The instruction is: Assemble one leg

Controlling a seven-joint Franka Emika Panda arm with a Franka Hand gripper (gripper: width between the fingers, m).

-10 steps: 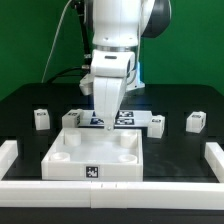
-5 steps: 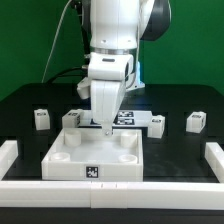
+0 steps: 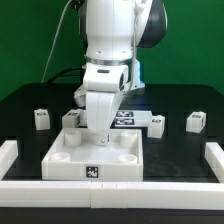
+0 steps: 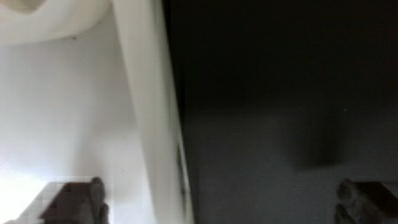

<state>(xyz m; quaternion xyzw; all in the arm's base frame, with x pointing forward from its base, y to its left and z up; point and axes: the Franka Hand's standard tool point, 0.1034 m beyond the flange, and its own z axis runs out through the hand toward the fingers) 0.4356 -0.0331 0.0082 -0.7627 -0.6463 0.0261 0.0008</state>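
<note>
Four small white legs with tags stand on the black table: two at the exterior view's left [image 3: 40, 119] [image 3: 72, 119] and two at its right [image 3: 157, 123] [image 3: 195, 121]. My gripper [image 3: 100, 135] hangs over the back rim of the large white tray-shaped part [image 3: 100, 160], just beside the inner left leg. It holds nothing. In the wrist view the gripper [image 4: 221, 205] is open, with dark fingertips [image 4: 71, 203] wide apart. The tray's white rim [image 4: 150, 140] runs between them, with bare black table [image 4: 285, 110] beside it.
The marker board [image 3: 125, 120] lies flat behind the tray, partly hidden by the arm. White rails border the table at the exterior view's left [image 3: 8, 153], right [image 3: 214, 154] and front [image 3: 110, 192].
The arm has moved toward the exterior view's left and a little lower, from over the marker board to over the tray's back rim. The legs and tray have not moved.
</note>
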